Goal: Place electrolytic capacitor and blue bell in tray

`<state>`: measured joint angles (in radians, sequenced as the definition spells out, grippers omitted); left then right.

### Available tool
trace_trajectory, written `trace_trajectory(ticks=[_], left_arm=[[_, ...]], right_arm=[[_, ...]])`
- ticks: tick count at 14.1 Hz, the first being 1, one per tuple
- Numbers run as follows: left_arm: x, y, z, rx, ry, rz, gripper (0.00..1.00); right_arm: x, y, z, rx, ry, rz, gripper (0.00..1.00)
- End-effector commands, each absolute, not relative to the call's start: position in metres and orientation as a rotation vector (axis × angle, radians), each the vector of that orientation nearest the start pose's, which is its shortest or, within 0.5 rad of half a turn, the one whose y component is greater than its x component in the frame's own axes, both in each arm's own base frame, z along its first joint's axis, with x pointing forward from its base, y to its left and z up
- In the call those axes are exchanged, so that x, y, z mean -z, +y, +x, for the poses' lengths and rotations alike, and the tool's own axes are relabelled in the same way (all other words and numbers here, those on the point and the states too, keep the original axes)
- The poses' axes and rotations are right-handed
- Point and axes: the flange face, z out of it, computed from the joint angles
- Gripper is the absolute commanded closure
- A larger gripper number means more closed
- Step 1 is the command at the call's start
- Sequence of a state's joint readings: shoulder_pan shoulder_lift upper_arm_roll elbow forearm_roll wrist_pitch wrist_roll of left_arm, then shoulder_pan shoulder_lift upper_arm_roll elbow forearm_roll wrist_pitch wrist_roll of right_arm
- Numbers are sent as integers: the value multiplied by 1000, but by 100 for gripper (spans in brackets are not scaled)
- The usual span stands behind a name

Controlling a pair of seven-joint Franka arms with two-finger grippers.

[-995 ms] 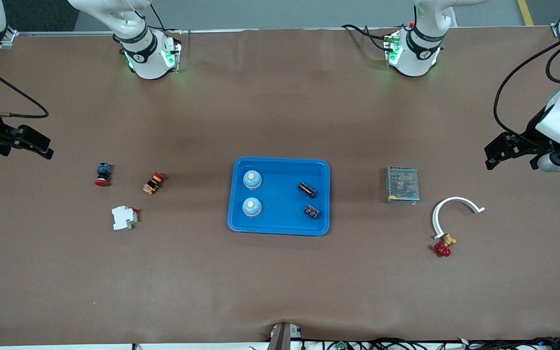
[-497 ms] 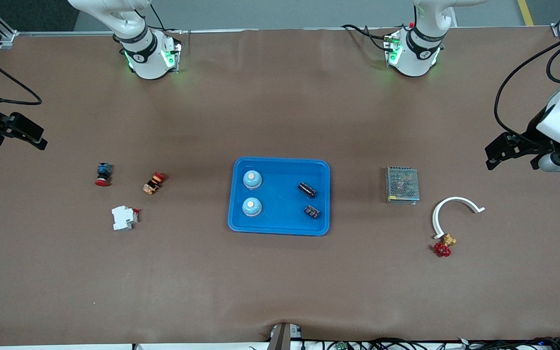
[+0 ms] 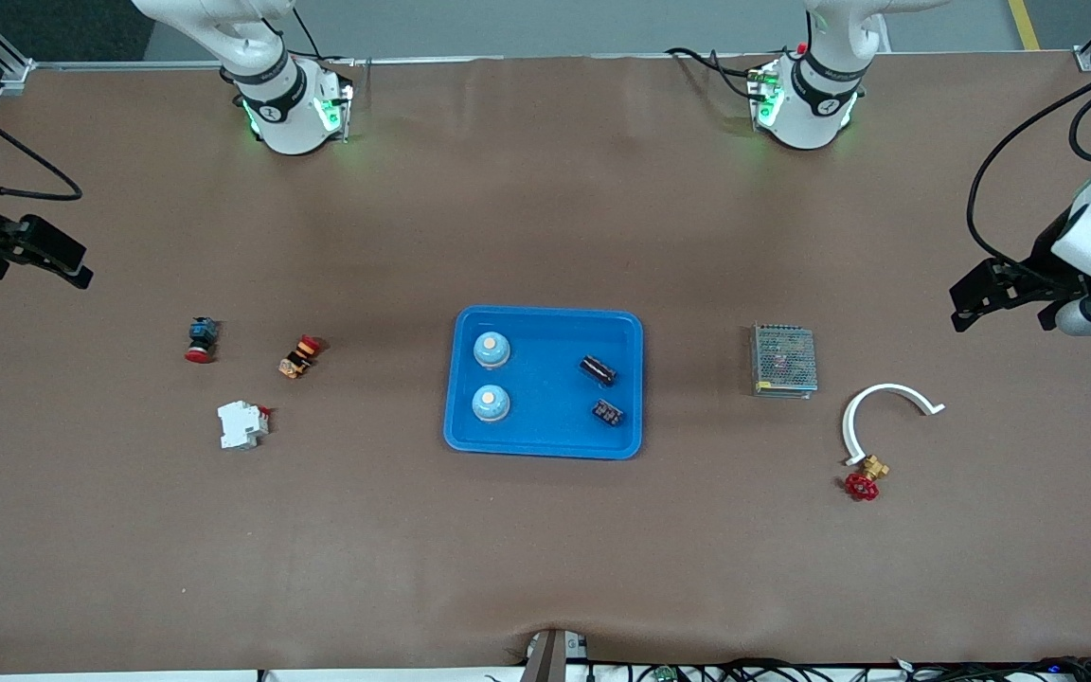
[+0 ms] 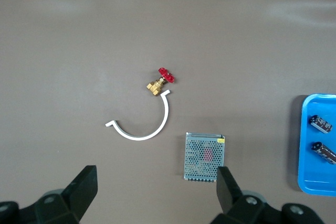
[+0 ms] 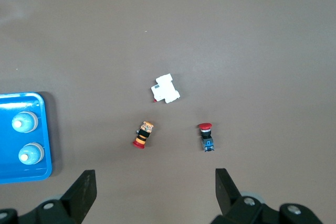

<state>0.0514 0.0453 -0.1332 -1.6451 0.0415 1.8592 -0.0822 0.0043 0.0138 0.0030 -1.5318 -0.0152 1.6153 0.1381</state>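
The bright-blue tray [image 3: 545, 445] sits at the table's middle. In it lie two blue bells [image 3: 491, 349] [image 3: 491, 403] toward the right arm's end and two dark electrolytic capacitors [image 3: 598, 369] [image 3: 608, 412] toward the left arm's end. The tray also shows in the left wrist view [image 4: 310, 182] and the right wrist view [image 5: 21, 174]. My left gripper [image 3: 1005, 298] is open and empty, high over the table's left-arm end. My right gripper [image 3: 34, 256] is open and empty, high over the right-arm end.
A metal mesh power supply [image 3: 783, 360], a white curved clip [image 3: 882, 412] and a brass valve with red handle [image 3: 864, 478] lie toward the left arm's end. A red push button [image 3: 200, 339], an orange-red part [image 3: 298, 356] and a white breaker [image 3: 242, 424] lie toward the right arm's end.
My right gripper has drawn back toward the table's right-arm edge and risen. My left gripper has drifted slightly outward. The things in the tray have not moved.
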Motion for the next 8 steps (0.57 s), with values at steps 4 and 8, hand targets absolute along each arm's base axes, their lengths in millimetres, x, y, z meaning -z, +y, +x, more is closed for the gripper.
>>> trace_trajectory(ticks=[4,8], left_arm=[[-594,-41,593,276,41,-3104,0],[-594,-42,593,276,39,-3105,0]], right_arm=[[-657,12,554,189,122,-3168,0],[-658,12,555,213,103,-3178,0]])
